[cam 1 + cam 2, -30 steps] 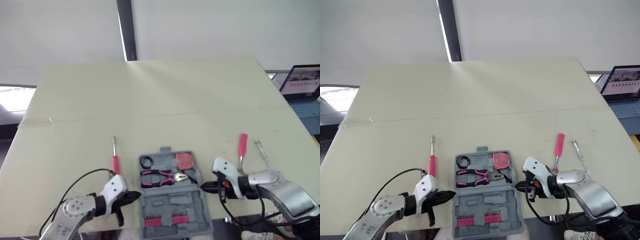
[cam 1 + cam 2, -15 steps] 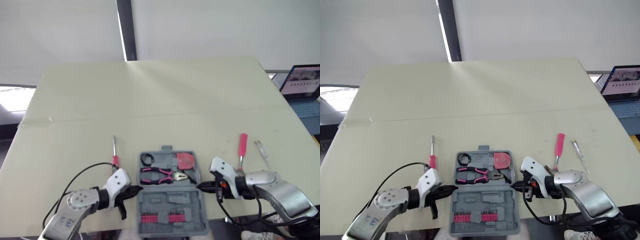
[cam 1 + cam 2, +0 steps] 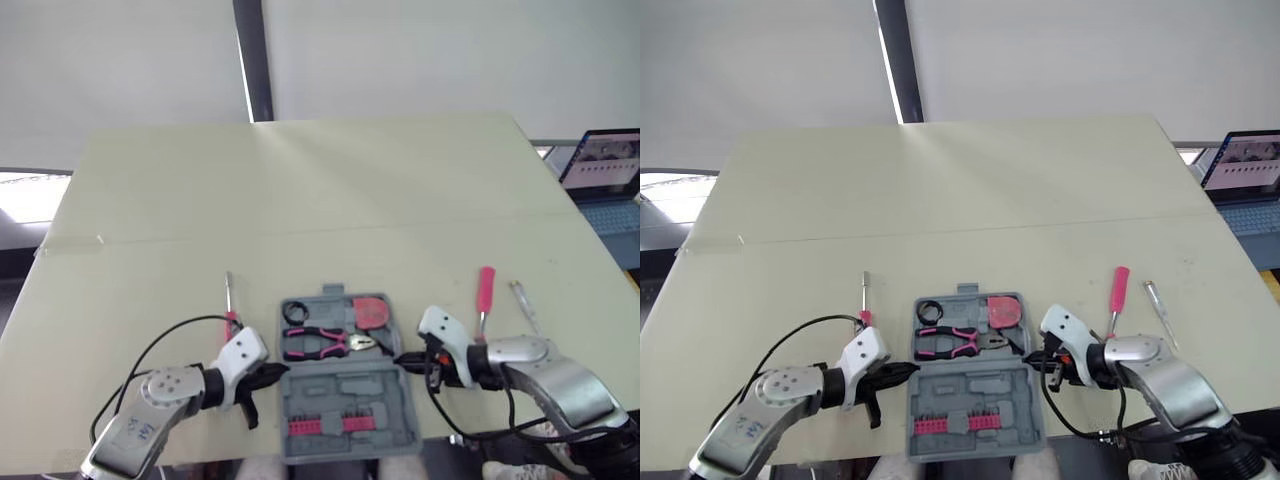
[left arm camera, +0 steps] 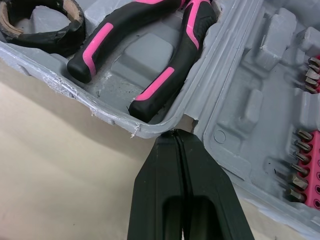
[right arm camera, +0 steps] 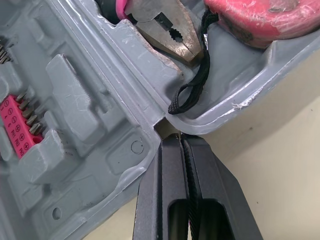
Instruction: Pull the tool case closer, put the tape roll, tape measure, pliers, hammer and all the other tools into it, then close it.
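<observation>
Tool case [image 3: 346,386] lies open on tabletop [image 3: 300,200] at its near edge, directly between both grippers, hinge axis running left–right. Left gripper [image 3: 274,375] and right gripper [image 3: 402,358], fingers pressed together on nothing, each tip at a hinge-end notch; equally near.

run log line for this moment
tool case: open | left pincer: shut, tip at left hinge notch | right pincer: shut, tip at right hinge notch | inside: pliers, tape roll, tape measure | outside: left screwdriver, right screwdriver
</observation>
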